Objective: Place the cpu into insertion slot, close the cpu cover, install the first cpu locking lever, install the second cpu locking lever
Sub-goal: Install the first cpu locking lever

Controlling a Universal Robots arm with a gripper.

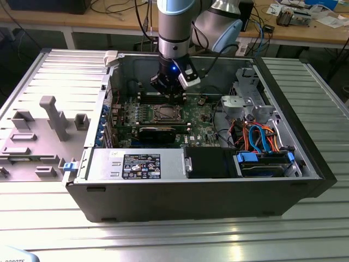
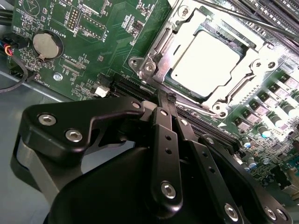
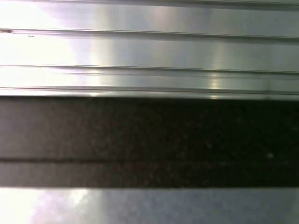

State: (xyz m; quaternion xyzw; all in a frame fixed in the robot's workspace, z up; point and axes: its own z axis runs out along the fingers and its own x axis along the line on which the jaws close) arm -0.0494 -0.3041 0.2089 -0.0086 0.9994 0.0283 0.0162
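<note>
Above the socket | pincer (image 2: 169, 97) clenched, empty, tip beside cpu cover (image 2: 159, 51) | cpu (image 2: 205, 58) seated under cover

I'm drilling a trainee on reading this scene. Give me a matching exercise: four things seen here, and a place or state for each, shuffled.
Things:
1. cpu
2. cpu cover
3. gripper
4. coin battery

Places or states:
A. round and silver, on the green board away from the socket
B. closed flat, framing the chip
C. seated in the socket, bright top showing
D. tips at the socket's edge

Pairs: 1-C, 2-B, 3-D, 4-A
</note>
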